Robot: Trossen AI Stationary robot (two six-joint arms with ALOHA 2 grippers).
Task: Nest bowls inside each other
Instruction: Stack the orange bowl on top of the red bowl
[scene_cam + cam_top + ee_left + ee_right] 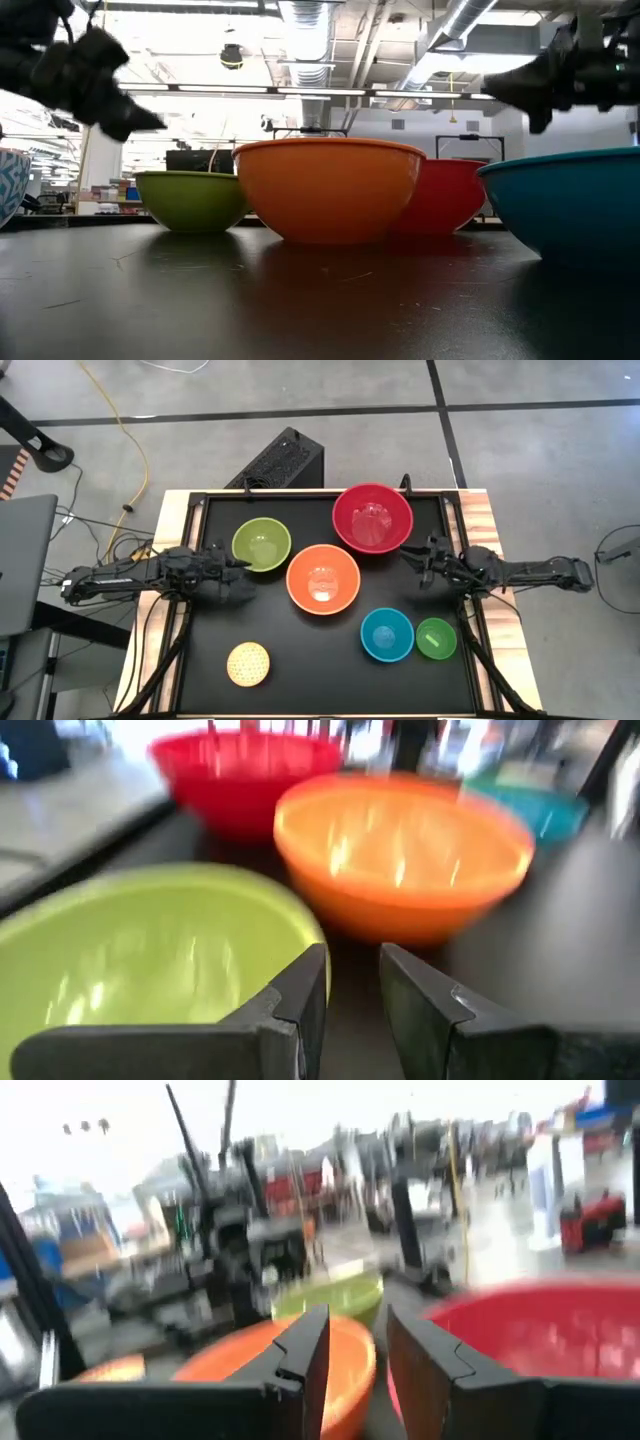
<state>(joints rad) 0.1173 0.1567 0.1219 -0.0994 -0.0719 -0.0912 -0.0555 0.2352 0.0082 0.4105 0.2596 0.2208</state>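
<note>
Six bowls stand apart, each upright on its base on the black mat: red (372, 518) at the far side, orange (322, 579) in the middle, lime green (261, 544) to its left, blue (387, 634) and small green (436, 638) near right, pale yellow (248, 664) near left. My left gripper (242, 564) hovers at the mat's left, beside the lime green bowl (150, 950), open by a narrow gap with nothing in it. My right gripper (408, 556) hovers at the right, near the red bowl (540, 1330), also narrowly open and holding nothing.
A wooden frame (180, 500) borders the mat. A black box (280, 460) sits on the floor beyond the table's far edge, with cables to the left. There is bare mat (320, 670) along the near edge between the pale yellow and blue bowls.
</note>
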